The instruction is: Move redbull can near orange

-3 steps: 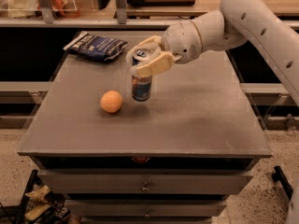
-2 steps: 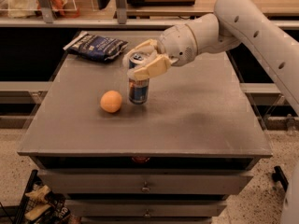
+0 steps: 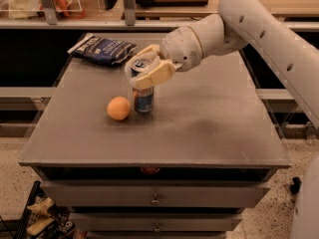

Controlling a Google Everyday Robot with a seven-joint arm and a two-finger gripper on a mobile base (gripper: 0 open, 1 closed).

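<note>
I see the gripper opening around the upright redbull can. It stands just beside the orange, left of desk centre.

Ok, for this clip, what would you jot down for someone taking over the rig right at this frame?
Gripper: opening around the top of the redbull can, with the arm reaching in from the right.
Redbull can: upright, appears to stand on the table, close beside the orange on its right; cannot tell if they touch.
Snack bag: back left corner, apart from both.
Done: the can looks placed near the orange.
Left: probably finish releasing and lift clear without tipping the can.
</note>
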